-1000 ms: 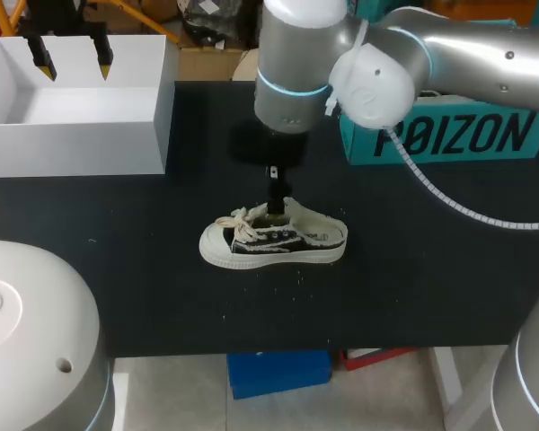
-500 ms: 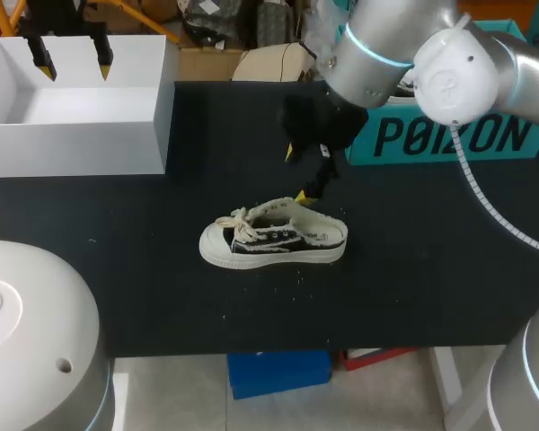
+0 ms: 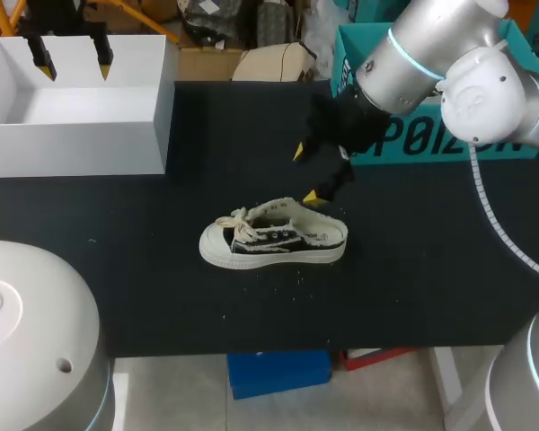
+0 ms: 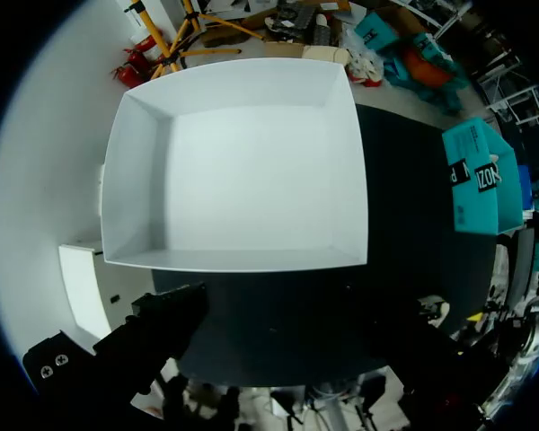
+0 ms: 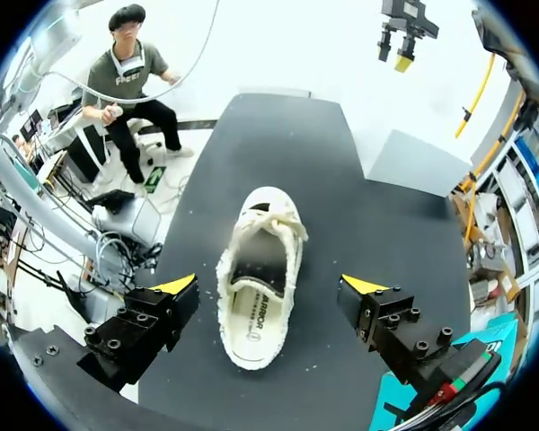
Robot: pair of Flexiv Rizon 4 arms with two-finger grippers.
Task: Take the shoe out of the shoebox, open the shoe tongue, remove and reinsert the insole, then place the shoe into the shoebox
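Shoe (image 3: 274, 240) out of the box, upright on its sole on the black worktop (image 3: 413, 278).
Right gripper (image 3: 305, 175) wide open, close above the heel end, holding nothing. Left gripper (image 3: 73, 57) open too, holding nothing, up over the far edge of the white shoebox (image 3: 72, 139). Toe pointing to the shoebox side, shoe well apart from it.

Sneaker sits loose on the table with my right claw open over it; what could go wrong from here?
1. Nothing holds the sneaker, so if the right claw comes down off-centre on the heel, the shoe may slide or tip over.
2. The loose laces near the toe could snag the claw.
3. The left claw hangs over the white shoebox and might block the return.
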